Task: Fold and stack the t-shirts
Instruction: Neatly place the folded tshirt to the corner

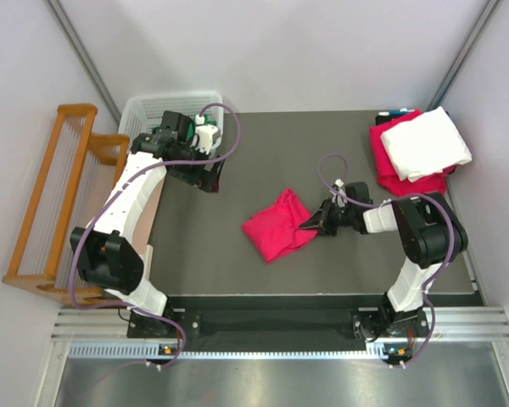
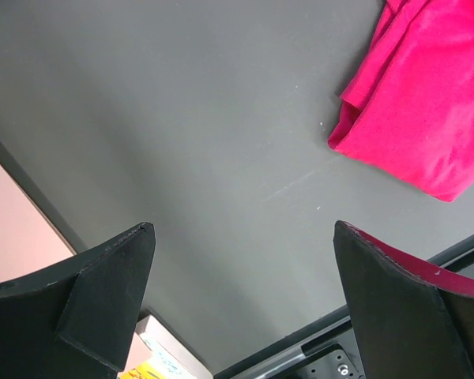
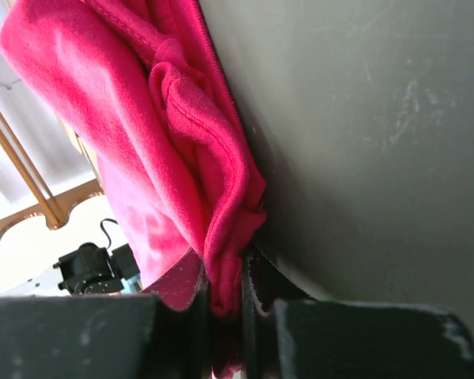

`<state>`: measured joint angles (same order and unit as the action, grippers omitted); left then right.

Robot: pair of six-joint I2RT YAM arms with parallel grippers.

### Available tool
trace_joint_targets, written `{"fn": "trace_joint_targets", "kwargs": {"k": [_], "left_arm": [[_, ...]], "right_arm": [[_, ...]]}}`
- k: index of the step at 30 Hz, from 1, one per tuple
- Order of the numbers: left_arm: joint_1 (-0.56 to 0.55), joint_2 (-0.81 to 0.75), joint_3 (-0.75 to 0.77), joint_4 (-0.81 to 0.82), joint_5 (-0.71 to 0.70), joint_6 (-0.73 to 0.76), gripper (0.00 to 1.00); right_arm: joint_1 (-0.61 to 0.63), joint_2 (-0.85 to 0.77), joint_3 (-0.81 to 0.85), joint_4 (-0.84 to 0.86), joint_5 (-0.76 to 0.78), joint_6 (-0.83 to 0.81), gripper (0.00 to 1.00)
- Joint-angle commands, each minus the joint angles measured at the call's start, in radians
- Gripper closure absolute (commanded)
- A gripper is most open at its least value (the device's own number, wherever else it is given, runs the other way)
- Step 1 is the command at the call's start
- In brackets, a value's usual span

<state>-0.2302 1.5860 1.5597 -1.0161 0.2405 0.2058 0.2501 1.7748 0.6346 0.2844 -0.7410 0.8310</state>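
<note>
**Right jaws pinching the pink shirt, left ones hanging wide**

Biggest thing first: the dark table mat (image 1: 237,161) is filling the middle of the overhead view, and everything of mine is working over it. Off its left side the wooden rack (image 1: 47,203) is standing with its slats upright, and just behind that, at the far left corner, the white lattice basket (image 1: 153,106) is sitting.

My left arm is reaching up along that left edge, its wrist near the basket. My right arm is bending in from the right towards the centre.

Now the cloth. At the far right corner a white t-shirt (image 1: 424,142) is lying folded on top of a crimson cloth (image 1: 388,165), whose edges are showing around it. Well apart from that pair, the crimson-pink t-shirt (image 1: 276,225) is lying bunched in the middle of the mat, folds rumpled – not flat.

Down to the tools. My right gripper (image 1: 310,225) is sitting low at the right edge of that bunched shirt, and my wrist camera is showing the jaws squeezed together on a thick fold of pink hem (image 3: 221,260) – cloth is filling the gap between the fingers.

My left gripper (image 2: 243,227) is hanging above bare mat with its jaws spread wide and nothing between them; the pink shirt is only peeking into the upper right of its view.
</note>
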Motion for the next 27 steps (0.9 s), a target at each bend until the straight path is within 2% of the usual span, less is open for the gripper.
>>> {"fn": "trace_joint_targets", "kwargs": {"k": [1,4,6,9,10,13,16,19,22,27], "left_arm": [[0.008,-0.049,0.031,-0.003,-0.003,0.017,0.01],[0.011,-0.046,0.020,0.001,-0.006,0.018,0.01],[0.014,-0.044,0.017,0.002,-0.001,0.018,0.01],[0.015,-0.041,0.014,0.002,0.011,0.015,0.01],[0.015,-0.041,0.013,0.004,0.011,0.014,0.01],[0.020,-0.044,-0.009,0.010,-0.003,0.006,0.01],[0.031,-0.063,-0.064,0.039,-0.010,-0.006,0.01],[0.046,-0.081,-0.113,0.074,-0.006,-0.014,0.01],[0.051,-0.078,-0.125,0.070,0.005,-0.014,0.01],[0.052,-0.073,-0.133,0.067,0.023,-0.017,0.01]], "right_arm": [[0.025,0.034,0.014,-0.088,0.085,-0.043,1.00],[0.025,0.000,0.060,-0.086,0.052,-0.053,1.00],[0.025,-0.020,0.124,-0.151,0.040,-0.099,1.00],[0.014,-0.026,0.350,-0.319,0.043,-0.182,1.00],[-0.007,-0.014,0.488,-0.406,0.051,-0.200,1.00],[-0.067,-0.006,0.699,-0.445,0.029,-0.193,1.00],[-0.182,-0.002,0.839,-0.455,0.009,-0.141,1.00],[-0.360,0.006,0.914,-0.450,-0.017,-0.089,1.00],[-0.486,-0.005,0.929,-0.415,-0.017,-0.041,1.00],[-0.641,0.002,0.926,-0.381,-0.027,0.008,1.00]]}}
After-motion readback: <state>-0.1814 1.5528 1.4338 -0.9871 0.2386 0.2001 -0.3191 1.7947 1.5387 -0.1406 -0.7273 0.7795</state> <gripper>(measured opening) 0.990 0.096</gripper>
